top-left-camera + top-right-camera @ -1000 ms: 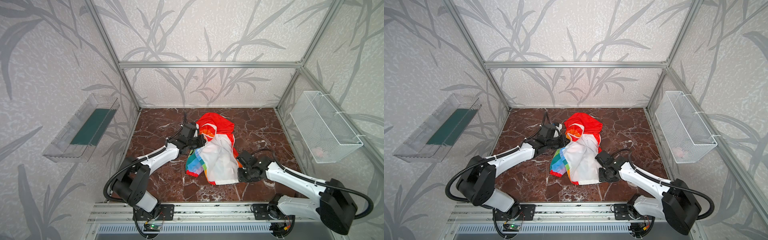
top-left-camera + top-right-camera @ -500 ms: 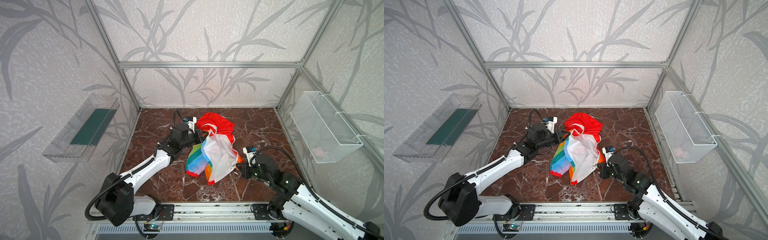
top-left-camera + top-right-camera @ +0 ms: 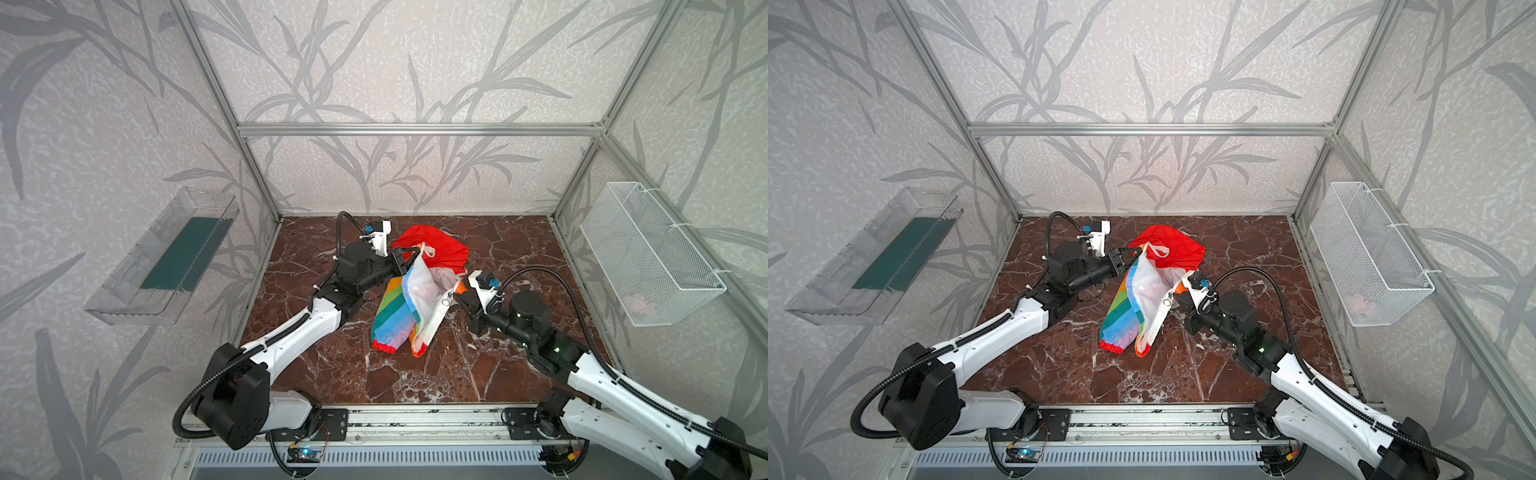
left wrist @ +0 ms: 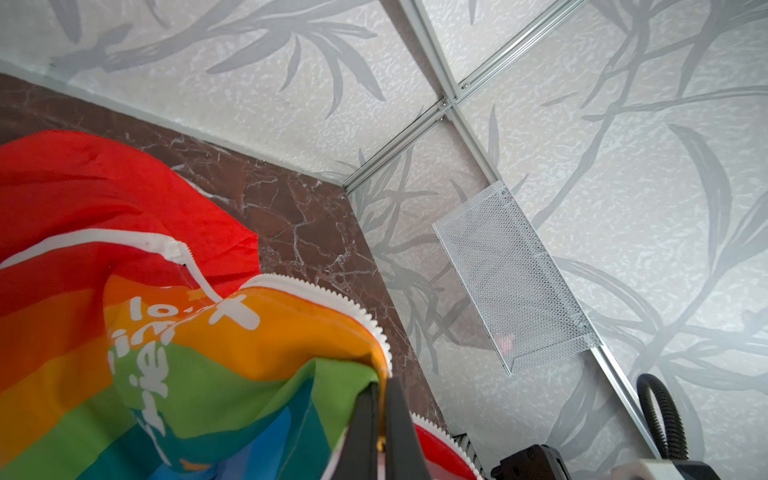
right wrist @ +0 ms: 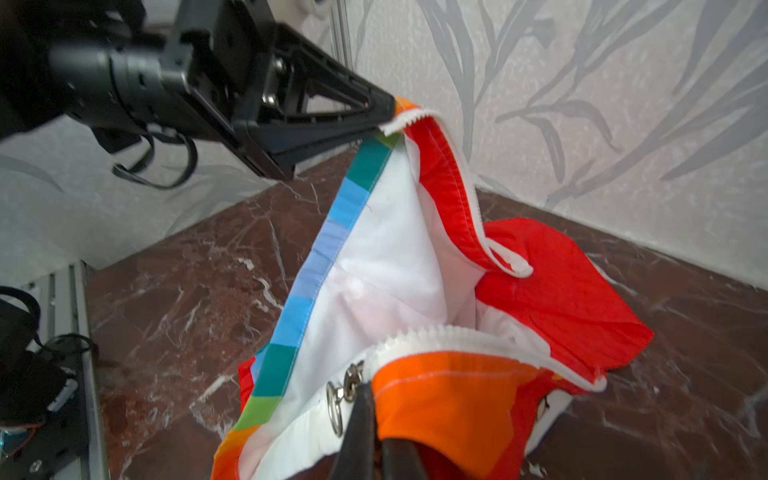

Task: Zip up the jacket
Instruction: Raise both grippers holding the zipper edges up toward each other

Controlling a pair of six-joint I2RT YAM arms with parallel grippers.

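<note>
The jacket [image 3: 415,291] [image 3: 1142,291], rainbow-striped with a red hood [image 3: 436,245] and white lining, hangs open between my two grippers above the marble floor. My left gripper [image 3: 409,254] [image 4: 382,384] is shut on the upper front edge beside the white zipper teeth [image 4: 332,297]. My right gripper [image 3: 455,296] [image 5: 374,411] is shut on the other front edge's orange fabric, right next to the metal zipper pull ring [image 5: 336,409]. White lettering [image 4: 141,345] shows in the left wrist view. A sleeve's red cuff [image 3: 384,345] rests on the floor.
A white wire basket [image 3: 648,253] hangs on the right wall and a clear tray [image 3: 166,257] with a green bottom on the left wall. Aluminium frame posts stand at the back corners. A metal rail [image 3: 415,424] runs along the front edge.
Both grippers have risen with the jacket's front edges in them. The jacket, rumpled on the floor before, now hangs open between them.
</note>
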